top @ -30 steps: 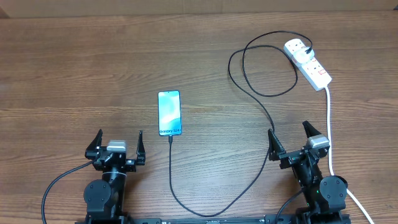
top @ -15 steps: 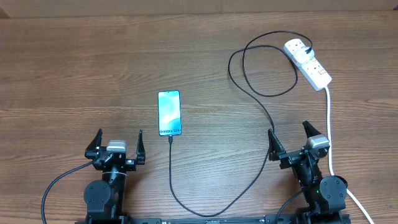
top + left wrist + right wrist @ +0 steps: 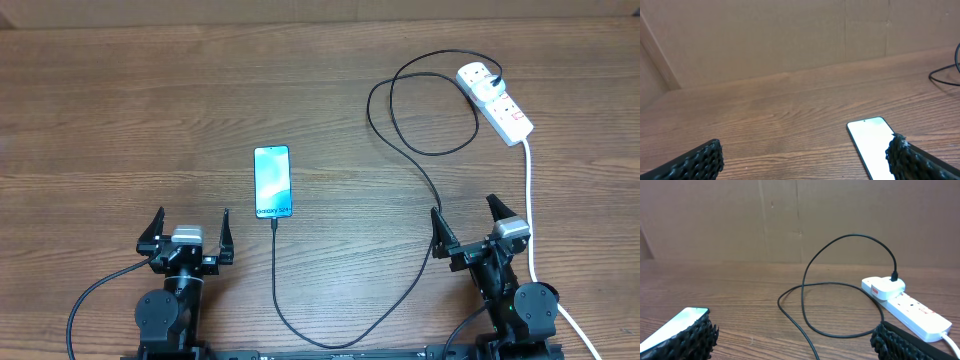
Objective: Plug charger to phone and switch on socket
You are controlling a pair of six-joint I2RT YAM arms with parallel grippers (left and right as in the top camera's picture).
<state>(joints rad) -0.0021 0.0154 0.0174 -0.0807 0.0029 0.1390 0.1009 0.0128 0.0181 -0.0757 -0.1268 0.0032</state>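
Observation:
The phone (image 3: 272, 181) lies screen-up, lit light blue, left of the table's middle; it also shows in the left wrist view (image 3: 871, 145) and the right wrist view (image 3: 675, 325). The black charger cable (image 3: 412, 160) runs from the phone's near end, loops along the front, then curls up to a white plug (image 3: 476, 75) seated in the socket strip (image 3: 497, 100) at the back right, also in the right wrist view (image 3: 907, 307). My left gripper (image 3: 188, 236) is open and empty near the front left. My right gripper (image 3: 478, 232) is open and empty near the front right.
The strip's thick white cord (image 3: 530, 215) runs down the right side past my right arm. A cardboard wall (image 3: 800, 220) stands behind the wooden table (image 3: 120, 120).

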